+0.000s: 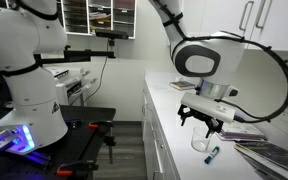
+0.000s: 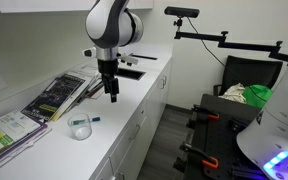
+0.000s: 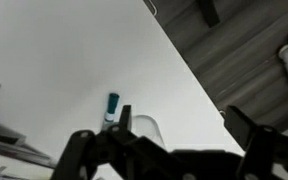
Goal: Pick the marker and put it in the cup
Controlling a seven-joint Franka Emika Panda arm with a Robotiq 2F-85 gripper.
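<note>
The marker [image 3: 111, 105], with a teal cap, lies flat on the white counter. It also shows in both exterior views [image 1: 212, 153] [image 2: 90, 119]. The clear cup [image 3: 146, 127] stands upright right beside it and is seen in both exterior views [image 1: 200, 145] [image 2: 80, 128]. In the wrist view the cup is partly hidden behind my finger. My gripper [image 3: 184, 130] [image 1: 202, 120] [image 2: 111, 93] hangs above the counter, open and empty, a short way above and to the side of the cup and marker.
Magazines and papers lie on the counter near the wall [image 2: 56, 97] [image 2: 4, 132] [image 1: 272, 155]. A flat dark item [image 2: 130, 72] lies farther along the counter. The counter's front edge [image 2: 134, 120] drops to the floor. A white robot base [image 1: 29, 85] stands across the aisle.
</note>
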